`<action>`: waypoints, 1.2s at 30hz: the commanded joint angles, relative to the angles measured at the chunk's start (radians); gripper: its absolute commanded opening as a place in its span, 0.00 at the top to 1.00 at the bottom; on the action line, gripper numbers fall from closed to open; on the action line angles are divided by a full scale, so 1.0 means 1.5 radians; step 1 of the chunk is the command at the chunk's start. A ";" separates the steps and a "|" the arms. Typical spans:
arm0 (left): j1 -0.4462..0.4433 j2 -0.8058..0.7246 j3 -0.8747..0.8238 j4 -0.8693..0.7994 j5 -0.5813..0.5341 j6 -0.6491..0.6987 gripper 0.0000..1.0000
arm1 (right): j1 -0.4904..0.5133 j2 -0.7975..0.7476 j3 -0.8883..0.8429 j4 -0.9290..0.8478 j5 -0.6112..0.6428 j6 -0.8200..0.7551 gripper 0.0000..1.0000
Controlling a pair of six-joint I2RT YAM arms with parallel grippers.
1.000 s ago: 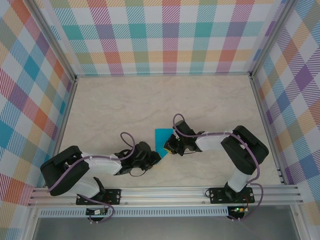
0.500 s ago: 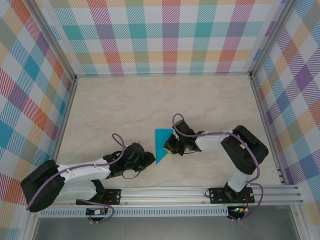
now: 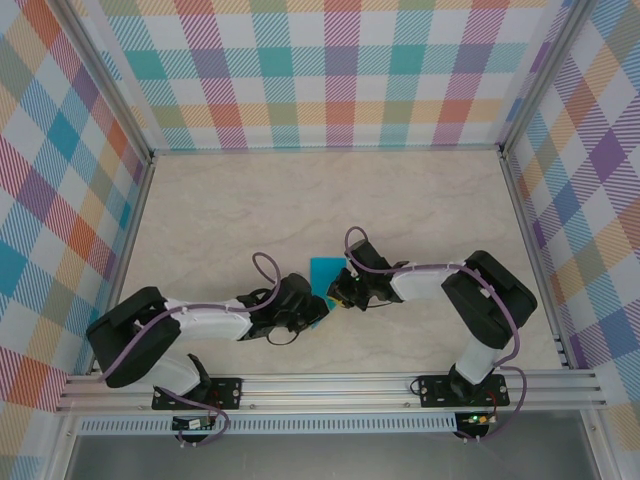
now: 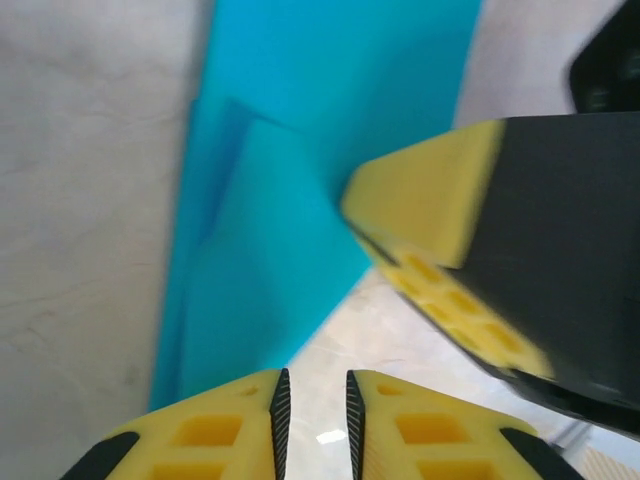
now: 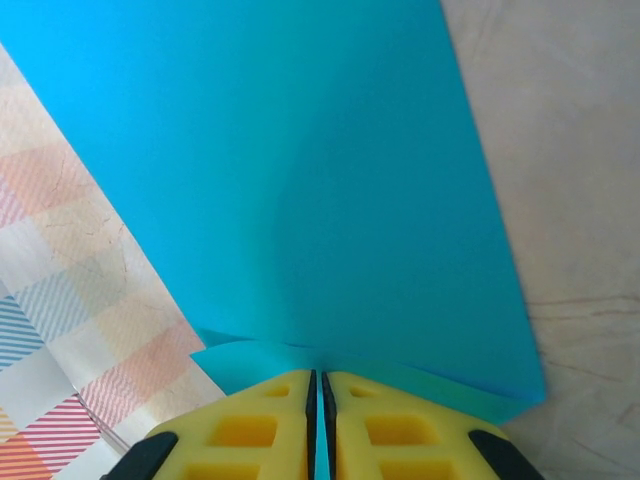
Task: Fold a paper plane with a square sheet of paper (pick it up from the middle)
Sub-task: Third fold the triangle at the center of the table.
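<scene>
Yellow-tipped, the right gripper (image 5: 320,380) is clenched on the near edge of the square sheet of paper (image 5: 330,180), with a thin teal sliver pinched between its closed jaws. Beyond the tips the sheet fans away with a soft bulge just ahead of the pinch. The marble-look table (image 5: 560,150) shows past its right edge and the checked wall (image 5: 60,290) past its left. The left gripper (image 4: 314,385) has its jaws drawn nearly together, leaving a narrow slit with nothing in it. The sheet's folded flap lies just ahead and to its left, and the right gripper's finger is close on its right. I judge the paper light, limp and easily creased or torn. It is best taken gently at an edge or crease with flat pads, without tugging against the other hold.
</scene>
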 commanded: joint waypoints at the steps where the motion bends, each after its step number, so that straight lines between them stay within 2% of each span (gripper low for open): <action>1: 0.006 0.026 -0.032 -0.003 -0.019 -0.027 0.79 | -0.004 0.007 0.016 -0.064 -0.019 -0.031 0.86; 7: 0.006 0.011 -0.073 -0.028 -0.035 -0.038 0.80 | -0.008 -0.049 0.052 -0.107 -0.017 -0.098 0.85; 10: 0.006 -0.003 -0.077 -0.044 -0.042 -0.032 0.80 | -0.007 -0.063 0.041 -0.093 -0.028 -0.127 0.90; 14: 0.006 -0.008 -0.073 -0.048 -0.044 -0.028 0.80 | 0.001 -0.041 0.003 0.004 -0.079 -0.115 0.97; 17: 0.006 0.001 -0.066 -0.053 -0.044 -0.024 0.80 | 0.014 -0.014 -0.001 0.041 -0.097 -0.112 0.99; 22: 0.006 0.013 -0.060 -0.052 -0.037 -0.024 0.80 | 0.015 0.024 -0.024 0.064 -0.067 -0.106 1.00; 27: 0.005 0.006 -0.067 -0.058 -0.041 -0.028 0.81 | -0.010 0.021 -0.071 0.100 -0.038 -0.119 1.00; 36: 0.005 0.007 -0.076 -0.060 -0.039 -0.031 0.81 | -0.103 -0.003 -0.147 0.196 -0.041 -0.153 0.97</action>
